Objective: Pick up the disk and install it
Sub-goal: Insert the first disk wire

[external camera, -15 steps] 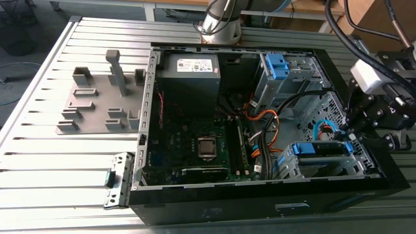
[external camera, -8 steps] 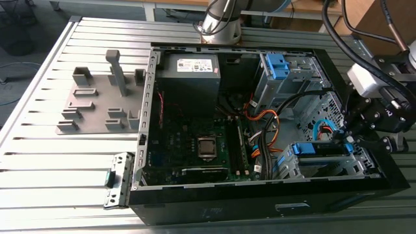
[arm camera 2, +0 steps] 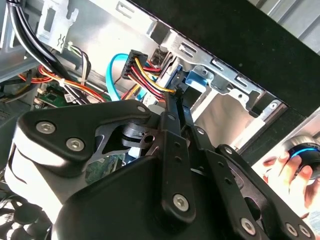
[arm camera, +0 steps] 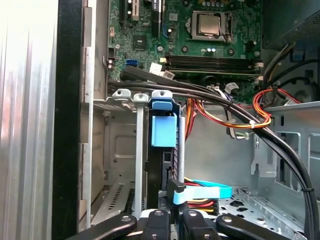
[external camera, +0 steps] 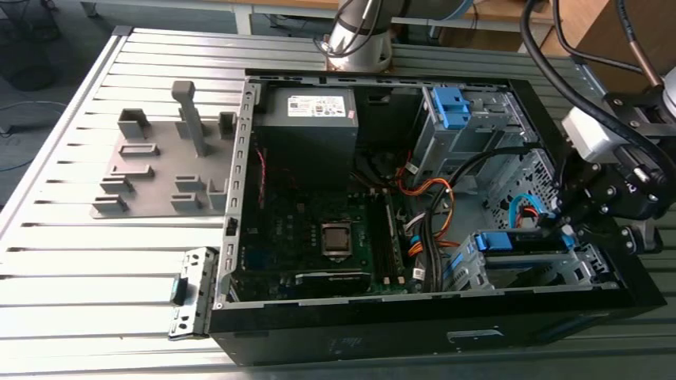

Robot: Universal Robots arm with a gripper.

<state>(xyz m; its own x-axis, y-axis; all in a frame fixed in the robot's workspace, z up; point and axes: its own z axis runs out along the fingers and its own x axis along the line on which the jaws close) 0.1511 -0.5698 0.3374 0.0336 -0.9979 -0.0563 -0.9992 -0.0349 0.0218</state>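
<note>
The disk [external camera: 505, 241] stands on edge in the metal drive cage [external camera: 575, 273] at the case's near corner, on the exterior view's right. Its blue rail shows in both wrist views [arm camera: 163, 131] [arm camera 2: 195, 77]. My gripper [external camera: 560, 229] hangs right over that cage. Its two black fingers are drawn together, and the gripper's tips [arm camera 2: 176, 96] meet at the disk's edge by the blue rail. I cannot tell whether they pinch the rail or only press on it. In the first wrist view the gripper [arm camera: 172, 217] sits just behind the disk's cabled end.
A blue data cable [arm camera: 202, 192] and red-yellow power wires [arm camera 2: 145, 80] crowd the disk's end. The open case holds a motherboard [external camera: 328, 229], a grey box with a white sticker [external camera: 317, 107] and a blue bracket [external camera: 451, 107]. A person's hand [arm camera 2: 282, 172] is outside the case.
</note>
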